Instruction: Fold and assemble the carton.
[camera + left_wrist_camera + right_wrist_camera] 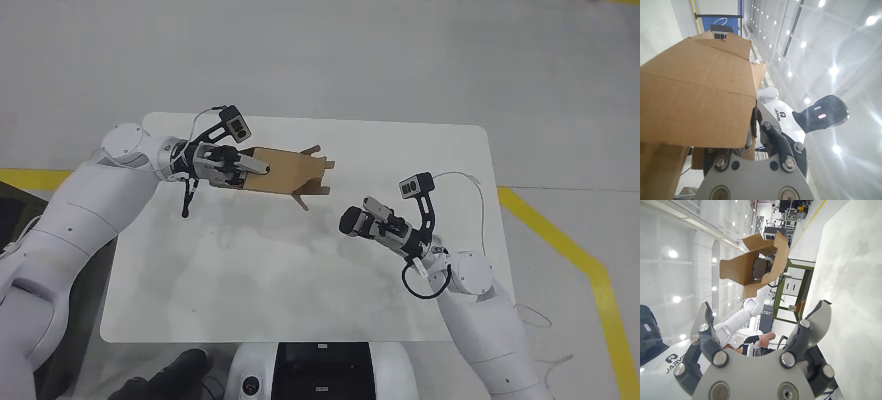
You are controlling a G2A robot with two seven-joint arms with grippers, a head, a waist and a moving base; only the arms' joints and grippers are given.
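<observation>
In the left gripper (248, 166), brown carton (295, 172); end flaps splayed.

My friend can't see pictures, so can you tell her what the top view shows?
Seen from above, the robot's left jaws are shut on one end of a brown, half-folded carton, holding it over the far side of a white table. Its right jaws are open and empty a little way off, pointing toward the carton's loose flaps.
</observation>
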